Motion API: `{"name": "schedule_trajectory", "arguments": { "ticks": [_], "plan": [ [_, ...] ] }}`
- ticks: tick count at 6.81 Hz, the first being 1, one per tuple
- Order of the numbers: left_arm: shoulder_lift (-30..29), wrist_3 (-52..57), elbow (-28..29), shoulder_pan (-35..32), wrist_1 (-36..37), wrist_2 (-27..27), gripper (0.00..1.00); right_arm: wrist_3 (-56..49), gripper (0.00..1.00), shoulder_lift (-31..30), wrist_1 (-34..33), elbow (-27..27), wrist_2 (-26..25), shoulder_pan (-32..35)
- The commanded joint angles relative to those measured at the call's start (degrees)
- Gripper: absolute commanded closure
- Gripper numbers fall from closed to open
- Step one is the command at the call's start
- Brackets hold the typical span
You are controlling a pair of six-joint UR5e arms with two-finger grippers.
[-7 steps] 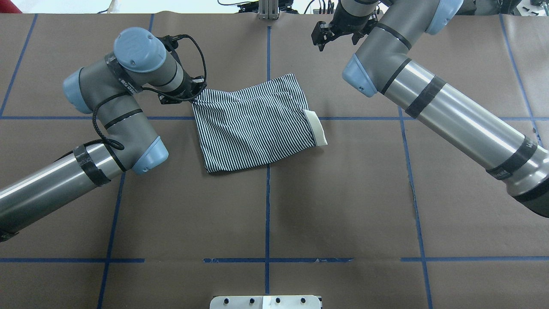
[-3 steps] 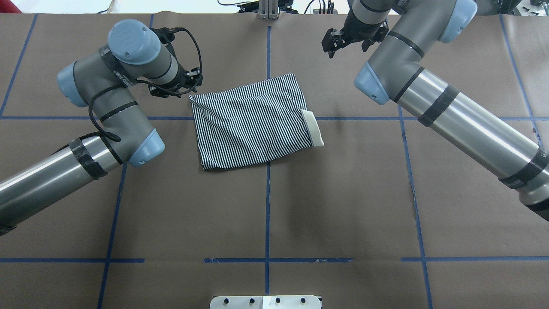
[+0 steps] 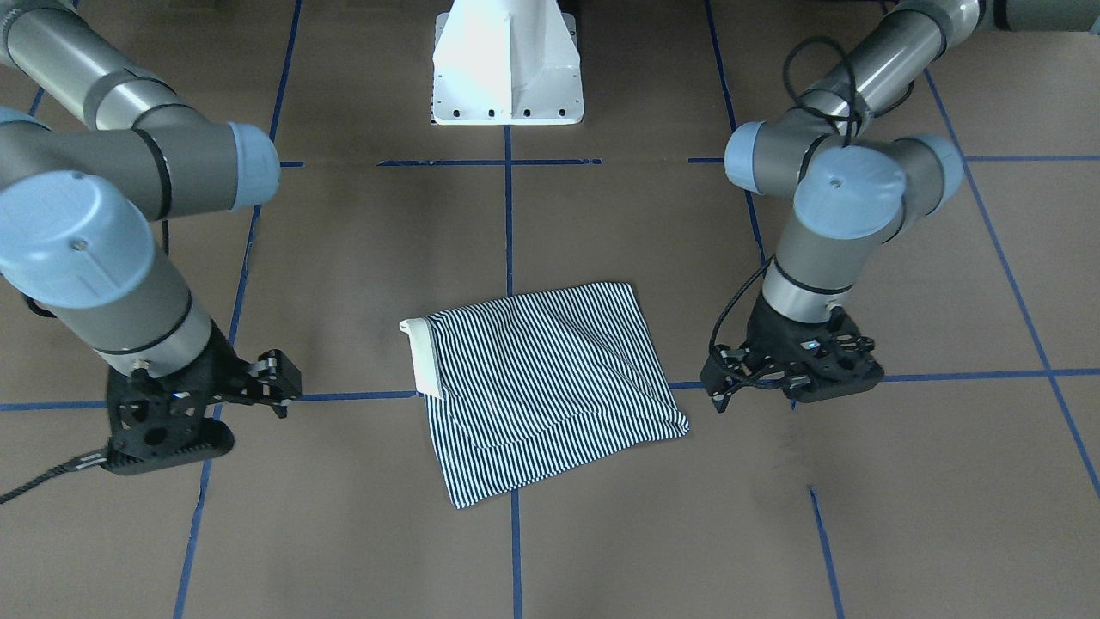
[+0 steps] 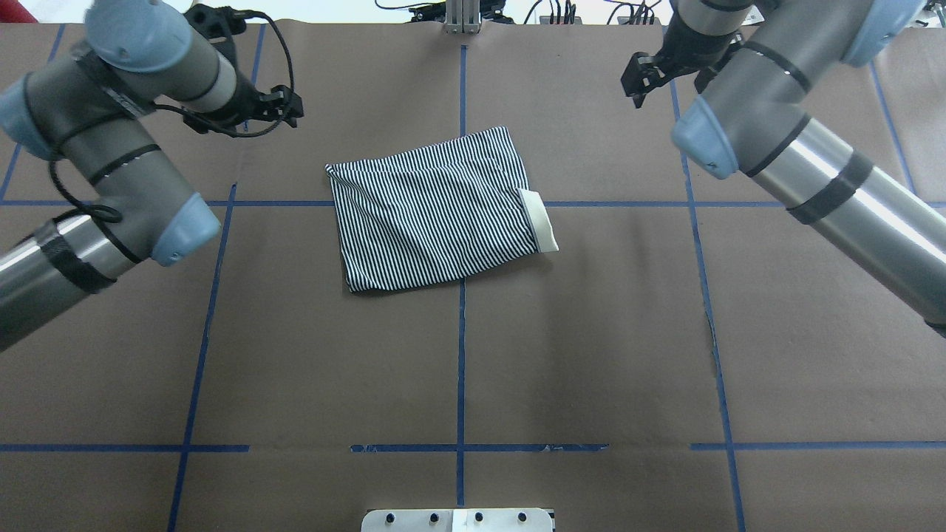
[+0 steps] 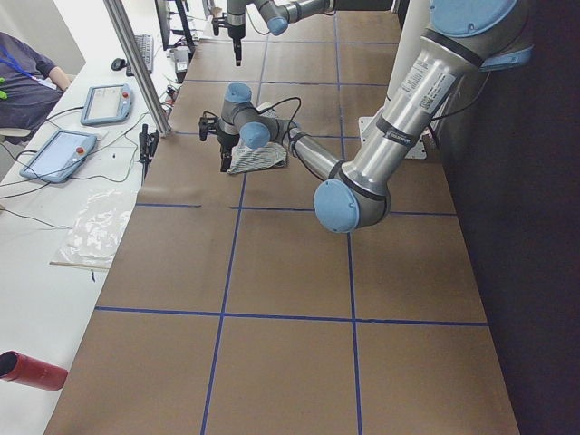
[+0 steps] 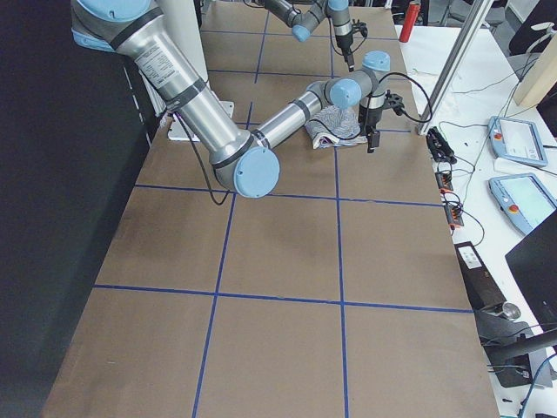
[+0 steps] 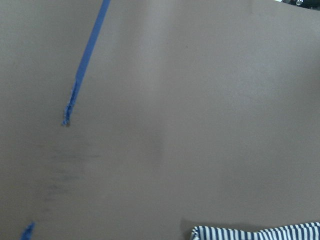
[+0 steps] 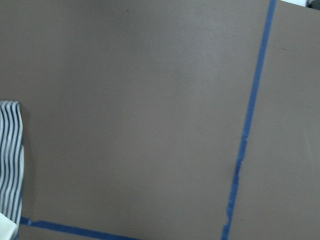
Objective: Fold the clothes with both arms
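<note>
— The shirt [image 4: 436, 210] lies folded in the middle of the table [image 4: 591, 355]. The left gripper [image 4: 295, 109] and right gripper [image 4: 634, 87] hang clear of it, fingers apart, empty.
— Overhead shows its cream collar [image 4: 539, 229] poking out; the wrist cameras catch striped edges and a bit of the collar.
— And from the left end, the left arm [image 5: 308, 154] covers half of it.

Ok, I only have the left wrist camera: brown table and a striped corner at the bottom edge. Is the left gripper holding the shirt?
Observer: No. The left gripper is open and empty, clear of the shirt, beyond its far left corner.
Operator: Is the shirt folded?
Observer: Yes, it lies flat as a folded rectangle, with the cream collar poking out at its right edge.
Operator: And the other arm?
Observer: The right gripper is also empty, apart from the shirt, beyond its far right corner.
</note>
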Motion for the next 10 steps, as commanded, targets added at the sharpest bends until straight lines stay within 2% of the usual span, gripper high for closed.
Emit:
{"name": "schedule_trajectory", "arguments": {
  "ticks": [1,3,5,6,7,10],
  "plan": [
    [7.3,19.0,-10.4,-8.4,9.1,-4.0,0.0,-15.7,0.0,-8.2,-10.4,7.9,3.9,8.5],
    [17.5,43.7,-13.2,-19.9,9.9,-11.4,0.0,-34.4,0.0,-19.6,-11.7,8.1,14.4,20.9],
    [27.6,68.6,-14.0,-31.5,9.5,-17.1,0.0,-50.0,0.0,-31.0,-10.9,7.8,15.2,29.3],
    [31.4,74.1,-14.0,-34.3,9.4,-17.4,0.0,-55.0,0.0,-36.9,-7.5,7.5,14.9,31.2],
    [31.5,72.9,-13.2,-34.1,9.3,-17.3,0.0,-54.8,0.0,-37.0,-5.0,8.2,14.5,32.3],
    [31.8,70.7,-11.2,-34.0,9.2,-17.2,0.0,-46.2,0.0,-37.2,-4.9,9.2,13.4,33.3]
  ]
}}
